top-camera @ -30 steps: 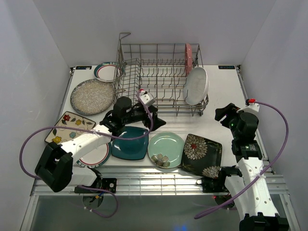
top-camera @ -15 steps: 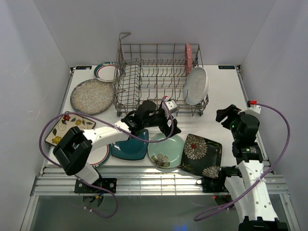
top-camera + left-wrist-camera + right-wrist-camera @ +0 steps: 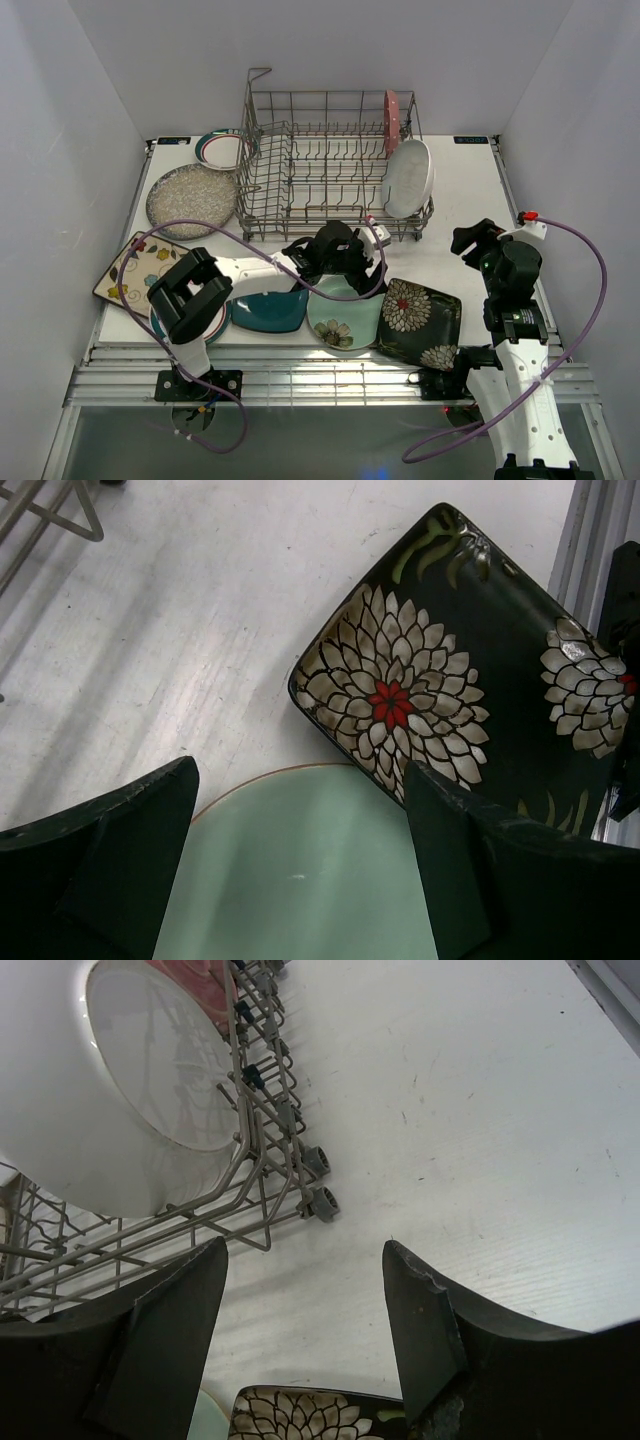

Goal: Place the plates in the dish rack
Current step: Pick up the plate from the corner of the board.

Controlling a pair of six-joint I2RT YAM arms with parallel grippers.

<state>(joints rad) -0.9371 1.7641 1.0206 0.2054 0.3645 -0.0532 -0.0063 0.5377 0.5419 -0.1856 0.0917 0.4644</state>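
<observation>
**Ana:** Since a second ago the left hand [image 3: 300,770] has swung rightward, from above the teal square plate [image 3: 268,310] to above the mint round plate [image 3: 300,880].

**Ben:** How do its fingers stand?

**Ana:** Wide apart, holding nothing. Its wrist camera shows the mint plate's rim between them, with the black floral square plate [image 3: 450,680] just beyond.

**Ben:** And the right hand [image 3: 305,1245]?

**Ana:** It has barely shifted. It is spread, grips nothing, and hovers over bare table [image 3: 480,1110] beside the near right corner of the dish rack [image 3: 330,160].

**Ben:** What's loaded?

**Ana:** Two plates stand on edge at the rack's right end: the white oval plate [image 3: 410,178], with the pink scalloped plate [image 3: 391,120] behind it. The teal, mint and black floral plates lie flat on the table in front of the rack.
</observation>
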